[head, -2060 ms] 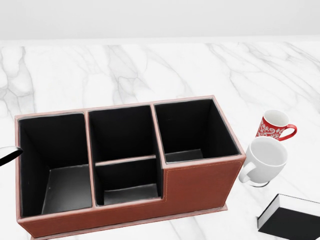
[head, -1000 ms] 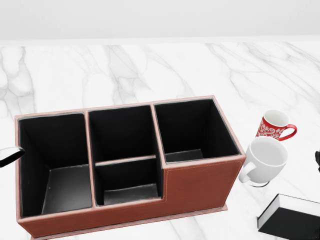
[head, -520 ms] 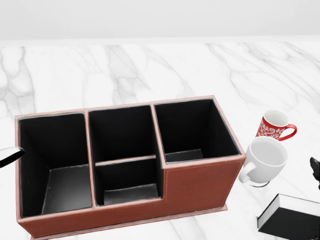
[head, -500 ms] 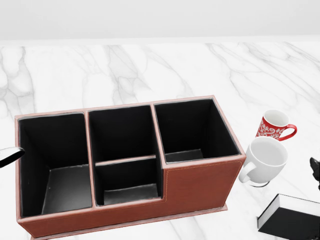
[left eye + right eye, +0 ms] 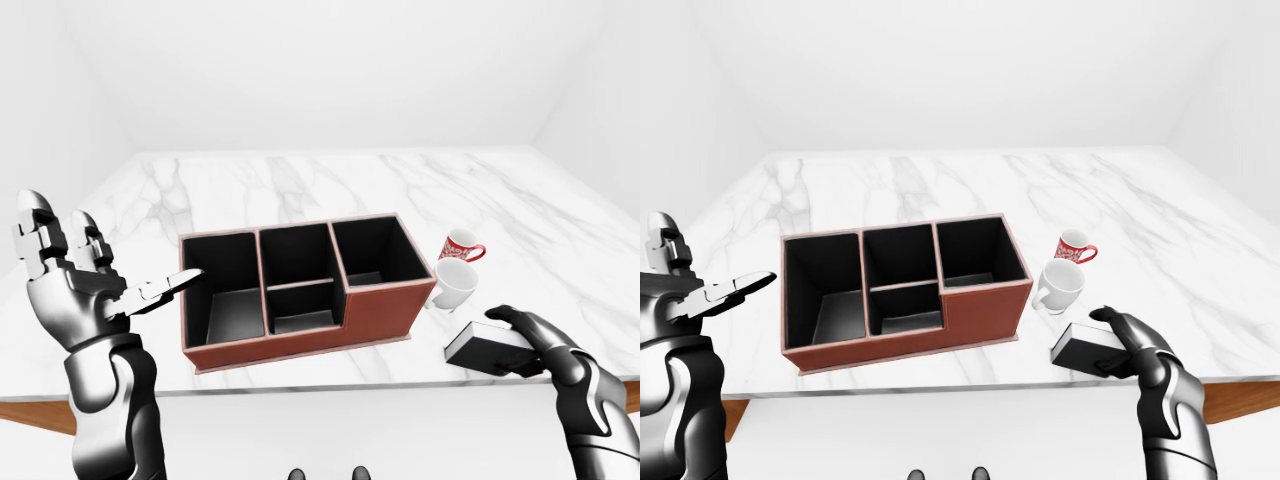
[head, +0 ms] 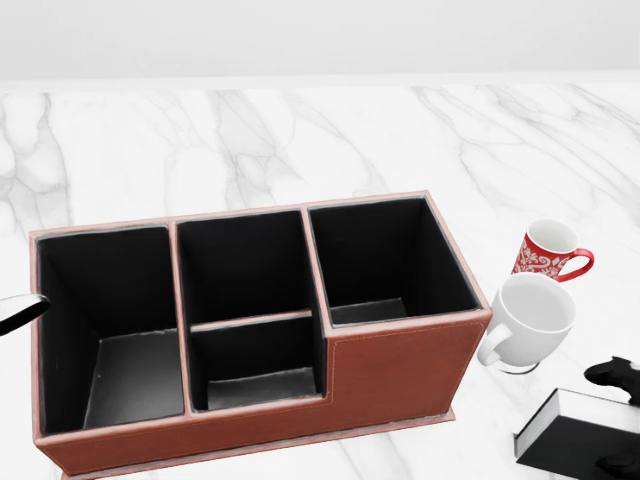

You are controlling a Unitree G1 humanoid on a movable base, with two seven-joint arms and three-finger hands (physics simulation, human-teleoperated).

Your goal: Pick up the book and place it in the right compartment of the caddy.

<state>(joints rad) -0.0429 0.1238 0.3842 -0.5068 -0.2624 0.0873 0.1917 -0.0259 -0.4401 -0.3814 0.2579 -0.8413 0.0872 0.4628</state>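
The black book [image 5: 482, 346] with white page edges lies flat near the table's near edge, right of the caddy; it also shows in the head view [image 6: 572, 432]. The brown caddy [image 5: 300, 337] has black compartments, and its right compartment [image 6: 385, 262] holds nothing. My right hand [image 5: 517, 340] is open, with its fingers [image 6: 612, 372] spread about the book's right end, one over the top and one at the near side. My left hand [image 5: 110, 250] is open and raised left of the caddy, with one finger reaching towards the caddy's left wall.
A red patterned mug [image 6: 546, 250] and a white mug [image 6: 530, 320] stand between the caddy's right end and the book. The marble table's near edge [image 5: 330, 385] runs just below the caddy and book.
My right hand came in from the head view's right edge and moved down to the book's right end. The left fingertip, caddy, mugs and book have not moved.
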